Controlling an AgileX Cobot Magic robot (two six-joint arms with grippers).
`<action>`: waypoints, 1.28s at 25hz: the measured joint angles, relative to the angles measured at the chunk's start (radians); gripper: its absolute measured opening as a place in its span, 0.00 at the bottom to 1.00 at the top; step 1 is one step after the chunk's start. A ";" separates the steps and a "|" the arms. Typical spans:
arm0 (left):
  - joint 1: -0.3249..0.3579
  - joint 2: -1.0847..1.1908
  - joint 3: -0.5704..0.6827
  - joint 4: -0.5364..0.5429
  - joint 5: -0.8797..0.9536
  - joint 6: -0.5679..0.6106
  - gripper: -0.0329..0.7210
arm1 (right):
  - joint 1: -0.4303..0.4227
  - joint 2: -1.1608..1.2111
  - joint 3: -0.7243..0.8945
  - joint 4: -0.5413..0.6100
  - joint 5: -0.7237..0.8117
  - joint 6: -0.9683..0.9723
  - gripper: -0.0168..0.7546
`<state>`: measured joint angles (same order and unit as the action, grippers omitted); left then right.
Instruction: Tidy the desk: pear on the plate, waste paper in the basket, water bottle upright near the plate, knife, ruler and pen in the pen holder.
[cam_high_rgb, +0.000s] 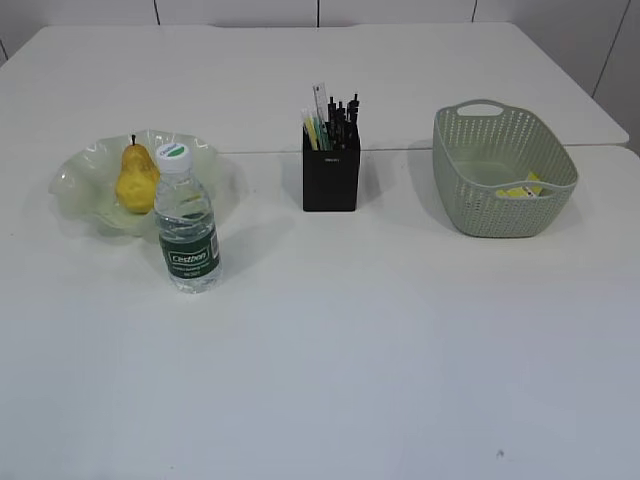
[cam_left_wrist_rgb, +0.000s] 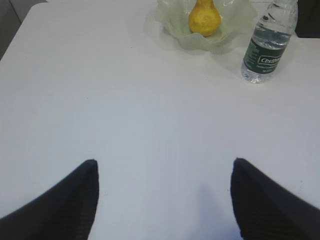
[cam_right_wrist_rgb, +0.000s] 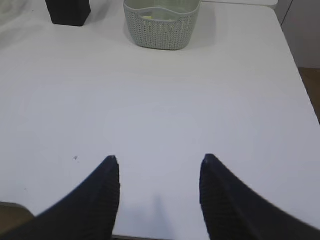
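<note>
Both claws, left (cam_left_wrist_rgb: 165, 172) and right (cam_right_wrist_rgb: 159, 167), hang spread and empty over bare tabletop (cam_high_rgb: 400, 350) near its front edge; water bottle (cam_high_rgb: 187, 222) stands upright, cap up, just beside the plate (cam_high_rgb: 80, 175) holding the pear (cam_high_rgb: 137, 180).

The pear (cam_high_rgb: 137, 178) is yellow with a dark stem, in a translucent pale green plate (cam_high_rgb: 80, 175). The water bottle (cam_high_rgb: 186, 222) is clear with a dark green label and a white-and-green cap. The pen holder (cam_high_rgb: 331, 180) is matte black, the basket (cam_high_rgb: 503, 168) sage green with a woven-look perforated pattern, and the table (cam_high_rgb: 400, 350) plain white.
</note>
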<state>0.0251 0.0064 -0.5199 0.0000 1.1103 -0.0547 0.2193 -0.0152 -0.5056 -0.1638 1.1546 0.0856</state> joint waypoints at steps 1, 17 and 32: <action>0.000 0.000 0.000 -0.006 0.000 0.000 0.81 | -0.005 0.000 0.000 -0.004 0.000 0.000 0.53; 0.000 0.000 0.000 0.000 0.000 0.002 0.76 | -0.155 0.000 0.000 -0.016 0.000 0.000 0.53; 0.000 0.000 0.000 0.000 0.000 0.002 0.75 | -0.155 0.000 0.000 0.133 0.000 -0.167 0.53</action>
<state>0.0251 0.0064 -0.5199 0.0000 1.1099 -0.0532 0.0645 -0.0152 -0.5056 -0.0306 1.1546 -0.0815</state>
